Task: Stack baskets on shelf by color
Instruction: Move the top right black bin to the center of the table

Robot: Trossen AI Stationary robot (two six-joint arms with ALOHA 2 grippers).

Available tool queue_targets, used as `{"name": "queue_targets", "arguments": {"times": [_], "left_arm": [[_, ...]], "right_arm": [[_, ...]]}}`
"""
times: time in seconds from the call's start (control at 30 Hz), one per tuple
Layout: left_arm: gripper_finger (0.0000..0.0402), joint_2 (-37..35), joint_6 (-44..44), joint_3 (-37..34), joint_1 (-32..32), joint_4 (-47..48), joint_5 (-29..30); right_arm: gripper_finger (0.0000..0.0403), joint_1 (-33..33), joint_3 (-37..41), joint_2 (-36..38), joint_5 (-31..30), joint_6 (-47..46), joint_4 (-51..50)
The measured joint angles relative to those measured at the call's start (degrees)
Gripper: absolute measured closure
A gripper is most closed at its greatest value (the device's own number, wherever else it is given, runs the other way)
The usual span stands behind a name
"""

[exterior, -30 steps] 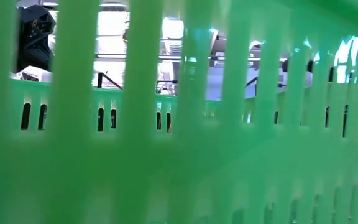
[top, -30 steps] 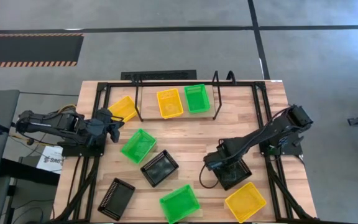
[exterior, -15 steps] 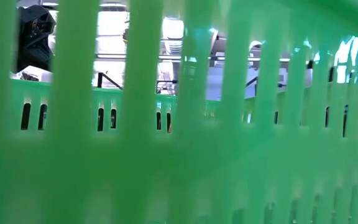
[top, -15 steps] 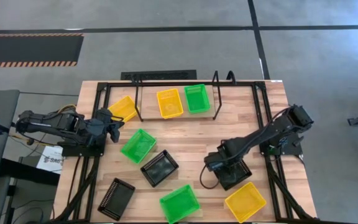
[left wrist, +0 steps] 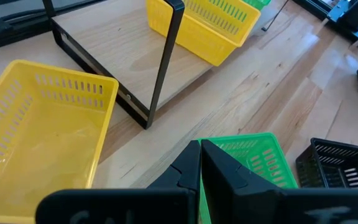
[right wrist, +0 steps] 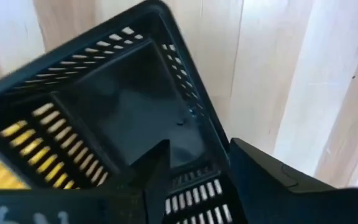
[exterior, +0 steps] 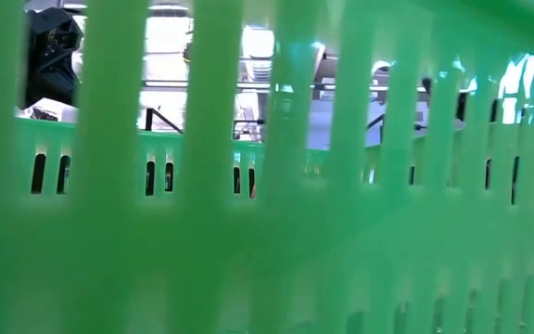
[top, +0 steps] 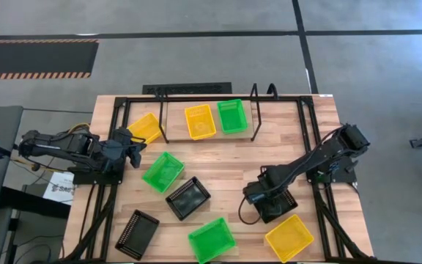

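Overhead, the wooden tabletop (top: 218, 165) carries the shelf (top: 205, 121) at its far edge, with one yellow basket (top: 200, 121) and one green basket (top: 232, 116) standing side by side on its board. A second yellow basket (top: 145, 127) lies just outside the shelf's left post, on the tabletop. The left gripper (top: 136, 145) waits near the left edge, between that basket and a tilted green basket (top: 163, 171); its jaws are pressed fully together with nothing between them (the left wrist view shows the two fingers (left wrist: 188, 171) meeting above the green basket's rim (left wrist: 253, 158)). The right gripper (top: 253, 198) hangs low over a black basket (top: 275, 204) near the right front of the tabletop. Its jaws stand apart, one finger (right wrist: 157, 171) inside the basket and the other outside, astride the near wall (right wrist: 194, 180) without clamping it. A third yellow basket (top: 289, 237) lies just in front of this black one. Toward the front centre lie another black basket (top: 187, 198), a green basket (top: 212, 240) and, at the front left, a further black basket (top: 137, 234). The low view is almost wholly filled by the slotted wall of the front green basket (exterior: 267, 232).
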State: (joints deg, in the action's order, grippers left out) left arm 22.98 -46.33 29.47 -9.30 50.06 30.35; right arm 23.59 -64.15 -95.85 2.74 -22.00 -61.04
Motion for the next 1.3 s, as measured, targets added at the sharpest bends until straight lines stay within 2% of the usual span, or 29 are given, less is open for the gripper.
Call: {"name": "queue_targets", "arguments": {"times": [0.6, 0.83, 1.3], "left_arm": [[0.0401, 0.00, -0.15, 0.00, 0.00, 0.00, 0.00], [0.0402, 0.00, -0.33, 0.00, 0.02, 0.00, 0.00], [0.0402, 0.00, -0.31, 0.00, 0.01, 0.02, -0.01]], "right_arm": [[0.0224, -0.11, 0.50, 0.00, -0.24, -0.02, 1.99], [0.0223, -0.11, 3.55, -0.01, -0.17, -0.46, 6.52], [0.0229, -0.11, 3.57, -0.04, 0.17, -0.27, 4.18]]}}
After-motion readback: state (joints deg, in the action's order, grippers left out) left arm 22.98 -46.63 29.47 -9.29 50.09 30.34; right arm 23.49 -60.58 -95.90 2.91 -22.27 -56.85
